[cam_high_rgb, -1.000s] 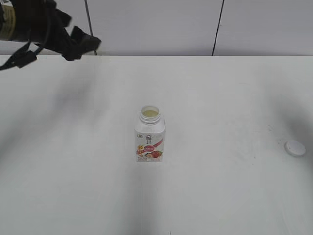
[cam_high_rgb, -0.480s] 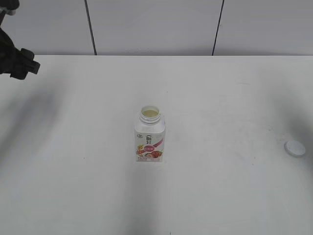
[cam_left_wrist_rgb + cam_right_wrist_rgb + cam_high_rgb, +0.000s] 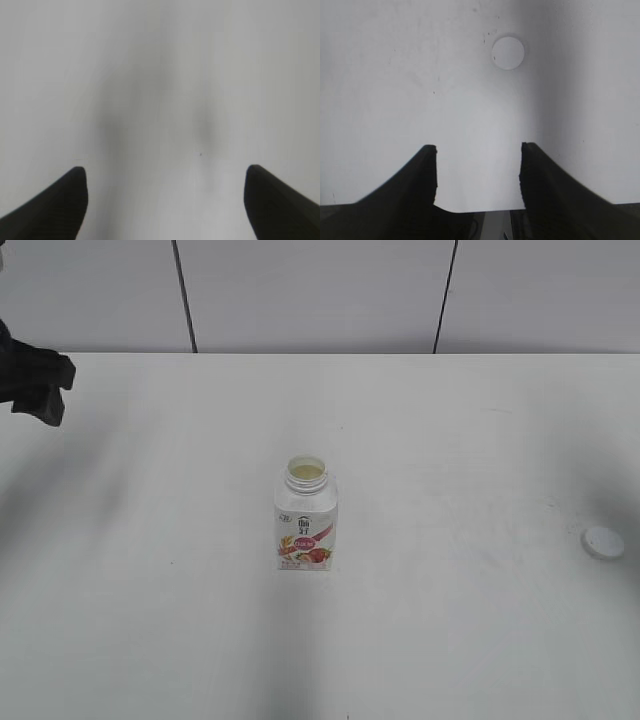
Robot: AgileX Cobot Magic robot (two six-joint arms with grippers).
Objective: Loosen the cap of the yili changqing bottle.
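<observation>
The yili changqing bottle (image 3: 306, 517) stands upright at the middle of the white table, its wide neck open with no cap on it. The white cap (image 3: 603, 542) lies flat on the table far to the right; it also shows in the right wrist view (image 3: 508, 52), ahead of my right gripper (image 3: 479, 147), which is open and empty near the table's front edge. My left gripper (image 3: 165, 175) is open and empty over bare table. In the exterior view only a dark part of the left arm (image 3: 35, 385) shows at the far left edge.
The white table (image 3: 450, 420) meets a pale panelled wall (image 3: 320, 290) at the back. The table's near edge (image 3: 480, 209) shows in the right wrist view below the jaws.
The left arm has drawn back to the left and lower, from over the table's back left to the frame's left edge. The bottle and cap have not moved.
</observation>
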